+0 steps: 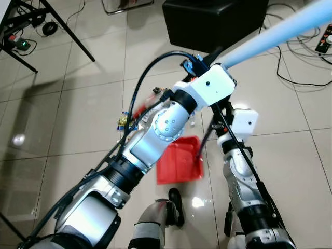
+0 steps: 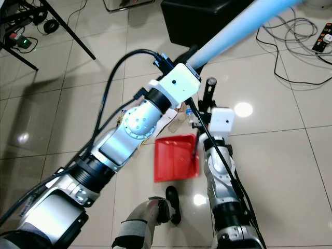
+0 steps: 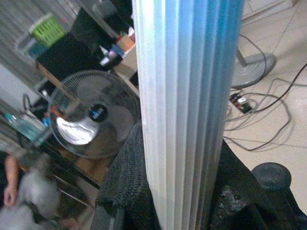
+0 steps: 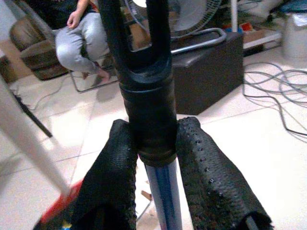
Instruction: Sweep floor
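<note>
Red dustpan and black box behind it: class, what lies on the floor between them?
In the right eye view, small litter scraps lie on the tiles between the red dustpan and the black box, partly hidden by the left arm.

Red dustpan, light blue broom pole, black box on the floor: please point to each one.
red dustpan (image 2: 174, 158), right eye view, its flat pan.
light blue broom pole (image 1: 280, 32), left eye view, mid shaft.
black box (image 1: 212, 23), left eye view, its top.

No legible text, brand, number or sign anywhere; badge at hub of standing fan (image 3: 98, 113) carries pale marks, too blurred to read; small packets on floor (image 1: 126, 120) printed, unreadable at this size.
</note>
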### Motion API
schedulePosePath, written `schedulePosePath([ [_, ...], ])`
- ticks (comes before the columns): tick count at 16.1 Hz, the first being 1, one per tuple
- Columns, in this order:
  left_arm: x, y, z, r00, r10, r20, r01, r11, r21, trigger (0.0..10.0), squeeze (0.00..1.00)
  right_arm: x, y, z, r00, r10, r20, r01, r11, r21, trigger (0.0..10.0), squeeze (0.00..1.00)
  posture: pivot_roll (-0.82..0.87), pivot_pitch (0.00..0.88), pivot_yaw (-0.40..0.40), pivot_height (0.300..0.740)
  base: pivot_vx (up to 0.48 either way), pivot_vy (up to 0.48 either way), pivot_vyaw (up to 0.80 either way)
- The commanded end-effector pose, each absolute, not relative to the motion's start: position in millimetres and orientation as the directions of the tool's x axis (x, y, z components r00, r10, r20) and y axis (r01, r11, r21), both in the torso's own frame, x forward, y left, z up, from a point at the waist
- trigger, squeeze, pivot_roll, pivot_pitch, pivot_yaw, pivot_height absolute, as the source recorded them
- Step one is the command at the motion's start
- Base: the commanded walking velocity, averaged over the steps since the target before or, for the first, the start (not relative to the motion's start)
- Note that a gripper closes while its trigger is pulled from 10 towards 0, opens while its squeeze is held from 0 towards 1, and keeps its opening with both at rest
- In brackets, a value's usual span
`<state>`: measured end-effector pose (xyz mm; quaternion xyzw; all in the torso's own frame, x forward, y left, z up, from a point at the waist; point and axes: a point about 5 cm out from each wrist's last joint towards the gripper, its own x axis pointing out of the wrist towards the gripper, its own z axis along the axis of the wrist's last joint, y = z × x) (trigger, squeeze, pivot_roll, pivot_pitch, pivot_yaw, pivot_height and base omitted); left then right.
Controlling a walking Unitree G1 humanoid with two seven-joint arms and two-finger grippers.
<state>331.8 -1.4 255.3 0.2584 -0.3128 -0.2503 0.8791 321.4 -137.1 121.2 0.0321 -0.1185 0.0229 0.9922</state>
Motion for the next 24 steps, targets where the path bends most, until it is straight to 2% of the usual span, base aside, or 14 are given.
schedulePosePath([
  [1,367.6,121.8,313.3,0.784,0.002,0.621,-0.195,0.95,0.243,10.0,0.0,270.9,-187.5,52.4,0.99,-0.142,0.0,0.142,0.987,0.069,10.0,0.0,0.04,0.335,0.258,0.74,0.0,0.0,0.0],
  [2,368.2,124.3,313.6,0.787,0.018,0.617,-0.19,0.958,0.215,10.0,0.0,268.9,-188.5,51.1,0.989,-0.146,-0.005,0.146,0.987,0.066,10.0,0.0,0.04,0.335,0.258,0.74,0.0,0.0,0.0],
  [4,375.6,138.1,316.1,0.826,0.066,0.559,-0.121,0.991,0.062,10.0,0.0,258.0,-197.5,41.1,0.981,-0.186,-0.049,0.188,0.981,0.05,10.0,0.0,0.04,0.329,0.256,0.74,0.0,0.0,0.0],
  [5,378.5,138.7,317.2,0.85,0.025,0.526,-0.031,1.0,0.003,10.0,0.0,255.6,-200.0,39.6,0.979,-0.198,-0.057,0.201,0.979,0.046,10.0,0.0,0.04,0.329,0.256,0.74,0.0,0.0,0.0],
  [6,378.0,134.3,318.4,0.852,-0.053,0.521,0.063,0.998,-0.002,10.0,0.0,255.4,-201.3,39.9,0.976,-0.208,-0.059,0.21,0.977,0.045,10.0,0.0,0.04,0.323,0.257,0.74,0.0,0.0,0.0],
  [7,373.4,125.6,317.7,0.832,-0.166,0.53,0.144,0.986,0.083,10.0,0.0,258.1,-201.2,42.0,0.976,-0.211,-0.054,0.213,0.976,0.046,10.0,0.0,0.04,0.319,0.257,0.74,0.0,0.0,0.0],
  [8,369.7,121.1,315.6,0.822,-0.216,0.527,0.184,0.976,0.114,10.0,0.0,261.1,-200.4,44.7,0.976,-0.211,-0.045,0.214,0.976,0.05,10.0,0.0,0.04,0.317,0.257,0.74,0.0,0.0,0.0],
  [10,367.6,120.0,314.3,0.823,-0.222,0.523,0.188,0.975,0.118,10.0,0.0,263.3,-199.6,47.6,0.976,-0.214,-0.036,0.216,0.975,0.053,10.0,0.0,0.04,0.317,0.256,0.74,0.0,0.0,0.0],
  [16,368.5,127.0,318.9,0.823,-0.161,0.544,0.09,0.984,0.154,10.0,0.0,262.3,-203.8,51.7,0.975,-0.22,-0.02,0.221,0.974,0.049,10.0,0.0,0.04,0.326,0.248,0.74,0.0,0.0,0.0],
  [24,376.4,135.5,311.5,0.848,-0.155,0.508,0.075,0.982,0.175,10.0,0.0,261.0,-206.7,56.7,0.975,-0.222,0.002,0.221,0.974,0.053,10.0,0.0,0.03,0.328,0.248,0.74,0.0,0.0,0.0],
])
